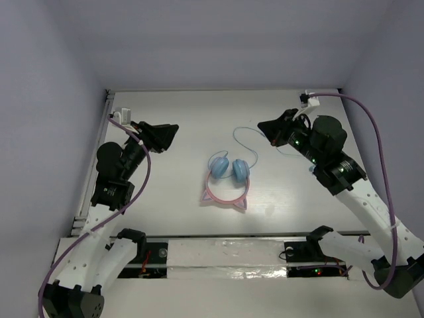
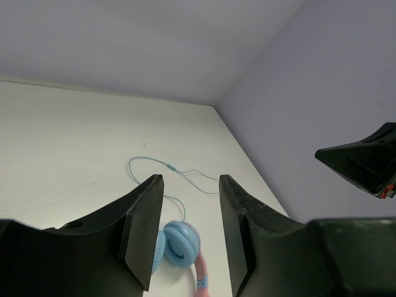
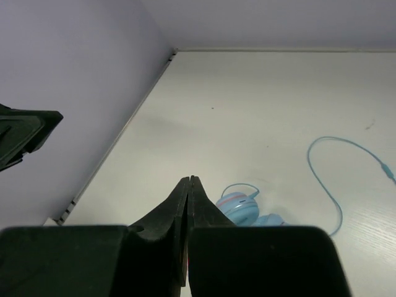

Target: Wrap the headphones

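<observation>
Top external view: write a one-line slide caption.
Headphones lie on the table, cable unwound, open left gripper and shut right gripper either side.

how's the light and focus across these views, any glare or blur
Top external: even soft light, headphones sharp, shadows faint, glare on the shiny strip along the near edge. Left wrist: left gripper a dark, soft-edged silhouette, table behind well lit. Right wrist: right gripper equally dark, cable crisp.
</observation>
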`<act>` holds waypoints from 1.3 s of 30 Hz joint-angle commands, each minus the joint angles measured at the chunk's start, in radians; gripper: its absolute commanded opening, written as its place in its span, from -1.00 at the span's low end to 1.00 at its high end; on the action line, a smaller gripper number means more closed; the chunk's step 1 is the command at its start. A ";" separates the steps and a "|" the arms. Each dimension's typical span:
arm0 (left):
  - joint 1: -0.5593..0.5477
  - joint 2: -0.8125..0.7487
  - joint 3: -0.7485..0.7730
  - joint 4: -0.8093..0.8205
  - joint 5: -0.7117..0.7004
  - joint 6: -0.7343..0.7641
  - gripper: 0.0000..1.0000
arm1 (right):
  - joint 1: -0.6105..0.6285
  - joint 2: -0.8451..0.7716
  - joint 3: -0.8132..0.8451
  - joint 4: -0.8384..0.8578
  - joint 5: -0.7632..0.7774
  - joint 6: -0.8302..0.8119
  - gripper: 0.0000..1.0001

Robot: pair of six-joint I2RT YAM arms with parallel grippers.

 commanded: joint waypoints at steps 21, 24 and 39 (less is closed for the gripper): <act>-0.402 0.097 -0.113 -0.210 -0.558 -0.040 -1.00 | 0.041 0.058 -0.002 -0.208 0.085 -0.061 -1.00; -0.446 0.082 -0.180 -0.225 -0.593 -0.084 -1.00 | 0.126 0.119 0.005 -0.216 0.113 -0.084 -1.00; -0.491 -0.067 -0.128 -0.360 -0.756 -0.020 -1.00 | 0.283 0.504 0.100 -0.159 0.118 -0.255 0.22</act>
